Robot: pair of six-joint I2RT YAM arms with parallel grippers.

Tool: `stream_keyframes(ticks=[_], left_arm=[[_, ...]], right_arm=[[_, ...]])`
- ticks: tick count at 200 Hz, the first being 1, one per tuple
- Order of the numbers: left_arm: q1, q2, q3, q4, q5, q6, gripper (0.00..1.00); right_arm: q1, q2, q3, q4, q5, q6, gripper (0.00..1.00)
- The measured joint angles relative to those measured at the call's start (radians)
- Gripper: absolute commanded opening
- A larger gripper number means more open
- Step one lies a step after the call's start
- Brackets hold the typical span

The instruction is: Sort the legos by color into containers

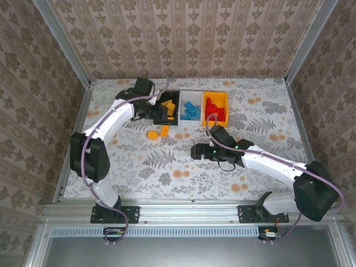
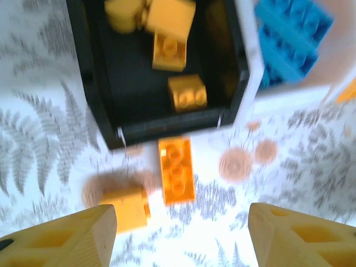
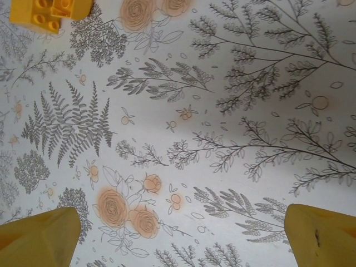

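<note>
Three containers stand in a row at the back: a black bin (image 1: 173,95) (image 2: 94,83) holding several orange-yellow legos (image 2: 187,92), a white bin (image 1: 191,94) (image 2: 253,83) with blue legos (image 1: 191,109) (image 2: 292,39), and an orange-yellow bin (image 1: 222,99) with red legos (image 1: 214,109). Two orange-yellow legos (image 1: 151,134) (image 1: 164,130) lie on the cloth just in front of the black bin, a flat one (image 2: 176,169) and a blurred block (image 2: 125,208). My left gripper (image 1: 160,115) (image 2: 181,245) hovers over the black bin, open and empty. My right gripper (image 1: 196,151) (image 3: 178,239) is open above bare cloth mid-table.
A floral tablecloth (image 1: 167,167) (image 3: 222,139) covers the table, with wallpapered walls on three sides. An orange-yellow lego (image 3: 47,14) lies far ahead of the right fingers. The arm bases sit on a metal rail (image 1: 183,210) at the near edge.
</note>
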Motion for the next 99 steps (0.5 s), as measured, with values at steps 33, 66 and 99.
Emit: stream_keyframes(ticks=[33,66,99], left_arm=[[-0.068,-0.042,-0.203,0.043,-0.026,-0.006,0.68],[-0.111,-0.037,-0.289,0.076,-0.034,-0.022,0.68],[-0.118,0.010,-0.267,0.121,-0.052,-0.023,0.68]], right_arm=[[0.014,0.019,0.001,0.002,0.000,0.017,0.95],[0.027,0.025,0.001,0.007,0.000,0.023,0.95],[0.029,0.024,-0.007,0.008,0.000,0.023,0.95]])
